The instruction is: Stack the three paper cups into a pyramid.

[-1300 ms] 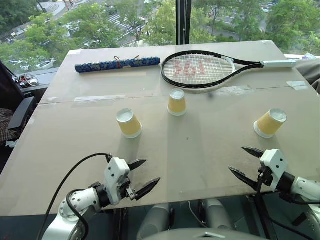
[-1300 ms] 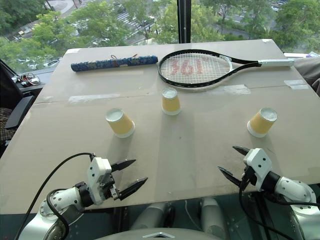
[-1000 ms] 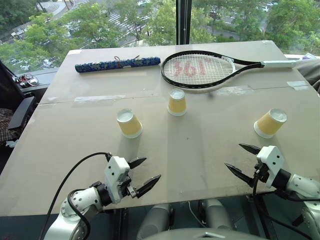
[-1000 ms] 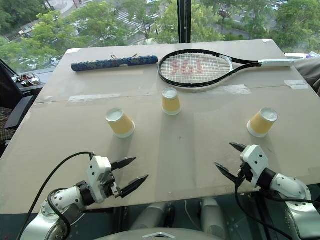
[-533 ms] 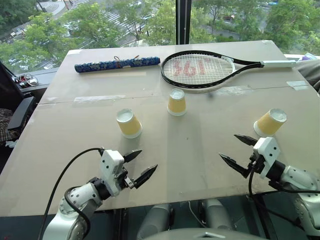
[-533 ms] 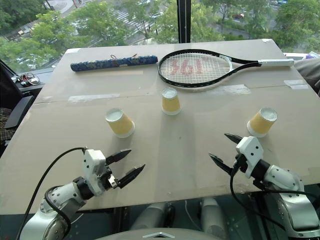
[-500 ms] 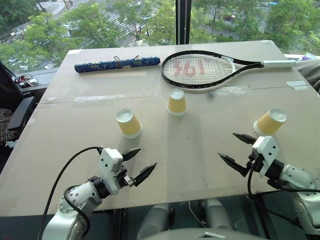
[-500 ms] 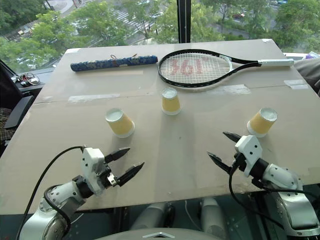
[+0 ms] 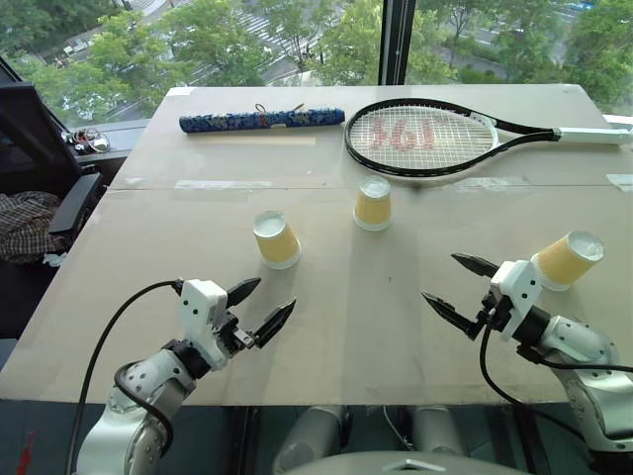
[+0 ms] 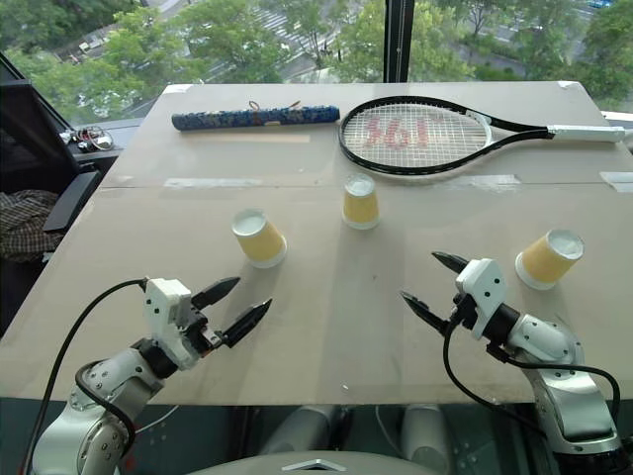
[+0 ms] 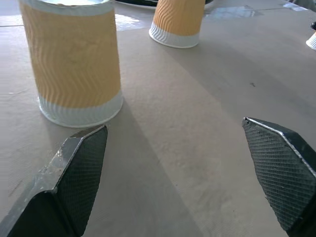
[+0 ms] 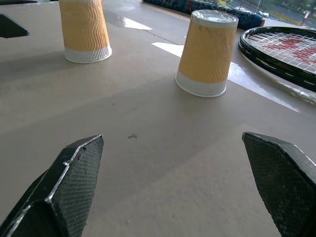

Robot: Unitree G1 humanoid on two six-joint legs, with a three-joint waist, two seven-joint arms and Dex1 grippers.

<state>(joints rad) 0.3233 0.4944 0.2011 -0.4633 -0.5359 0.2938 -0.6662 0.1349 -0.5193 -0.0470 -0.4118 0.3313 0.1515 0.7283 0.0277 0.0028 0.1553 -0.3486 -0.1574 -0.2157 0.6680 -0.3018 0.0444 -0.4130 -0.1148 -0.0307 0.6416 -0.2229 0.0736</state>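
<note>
Beige table by treetop window, both hands spread wide, empty, three cups standing apart

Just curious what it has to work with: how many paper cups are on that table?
3, all upside down and apart. The left cup stands ahead of the left gripper, the middle cup just before the racket, the right cup beside the right gripper. None looks hidden.

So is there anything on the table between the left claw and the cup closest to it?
No, just bare table between the left gripper and that cup, seen from the left wrist.
</note>
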